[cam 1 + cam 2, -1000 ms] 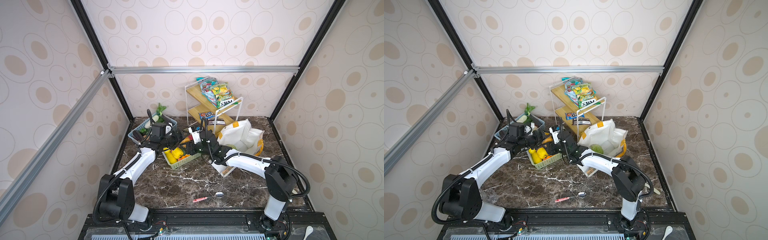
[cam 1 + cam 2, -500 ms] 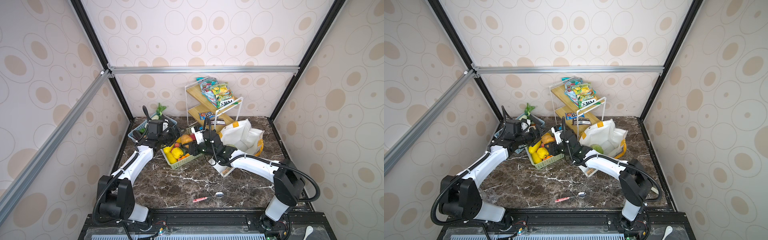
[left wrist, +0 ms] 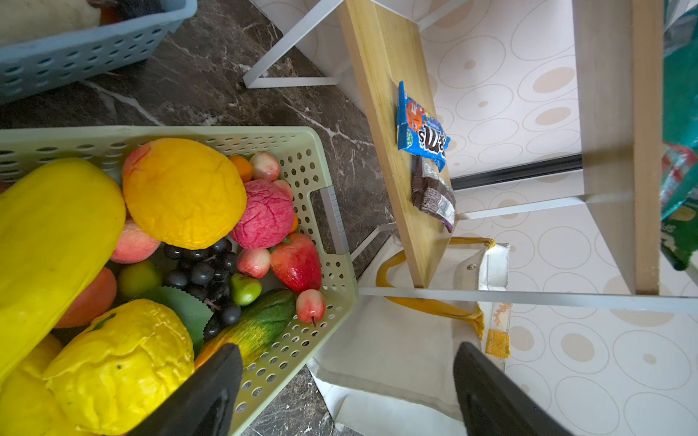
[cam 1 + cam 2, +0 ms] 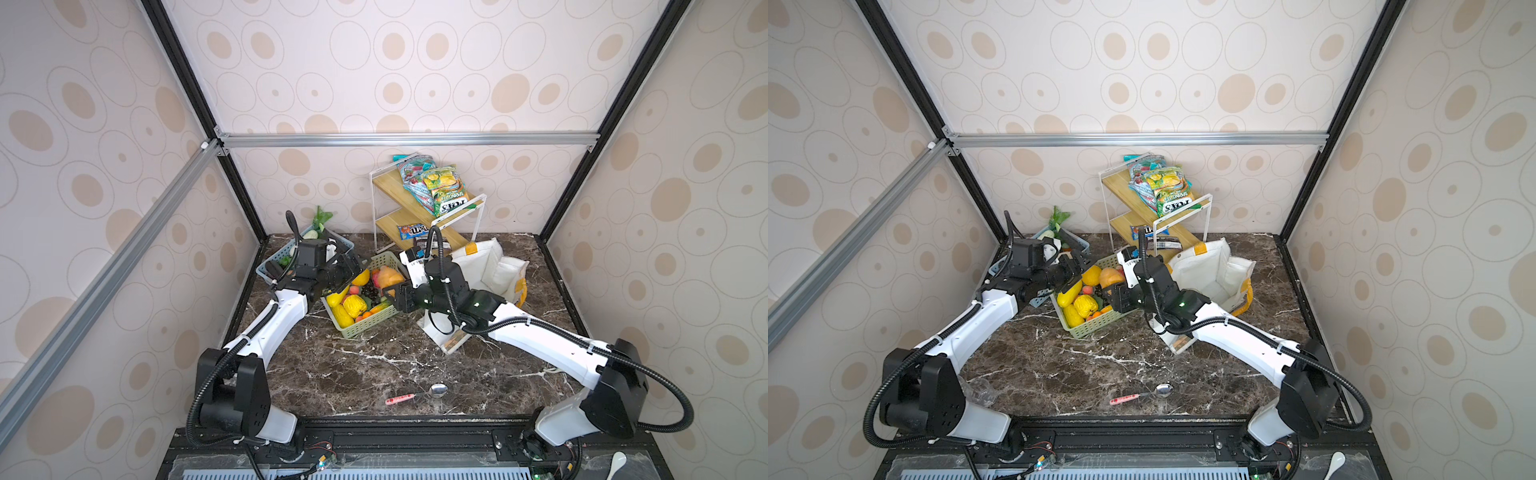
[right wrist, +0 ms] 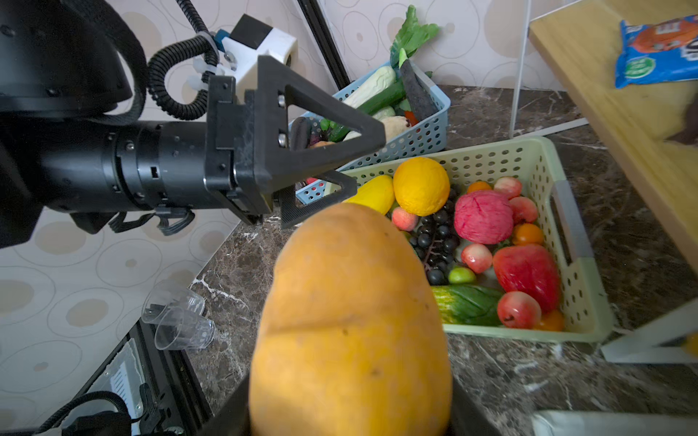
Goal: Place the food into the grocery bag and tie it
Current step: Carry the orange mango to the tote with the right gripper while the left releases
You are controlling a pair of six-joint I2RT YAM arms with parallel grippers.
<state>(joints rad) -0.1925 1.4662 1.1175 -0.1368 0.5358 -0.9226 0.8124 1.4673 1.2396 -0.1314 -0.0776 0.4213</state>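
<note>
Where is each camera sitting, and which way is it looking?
Top views: high at the front, looking down on the dark marble table; both white arms show.
Left wrist: on the left arm, facing the pale green slotted plastic basket and white fabric bag; open left gripper shows.
Right wrist: on the right arm, facing the basket; right gripper holds an orange-brown oval fruit.
Both wrist views share the basket.

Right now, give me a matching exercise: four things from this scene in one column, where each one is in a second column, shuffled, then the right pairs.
Things:
1. orange-brown oval fruit
2. dark grape bunch
3. blue candy packet
4. pink-handled spoon

Places:
A. on the lower wooden shelf
B. on the tabletop, near the front edge
C. held in the right gripper
D. in the green basket

Pairs: 1-C, 2-D, 3-A, 4-B
</note>
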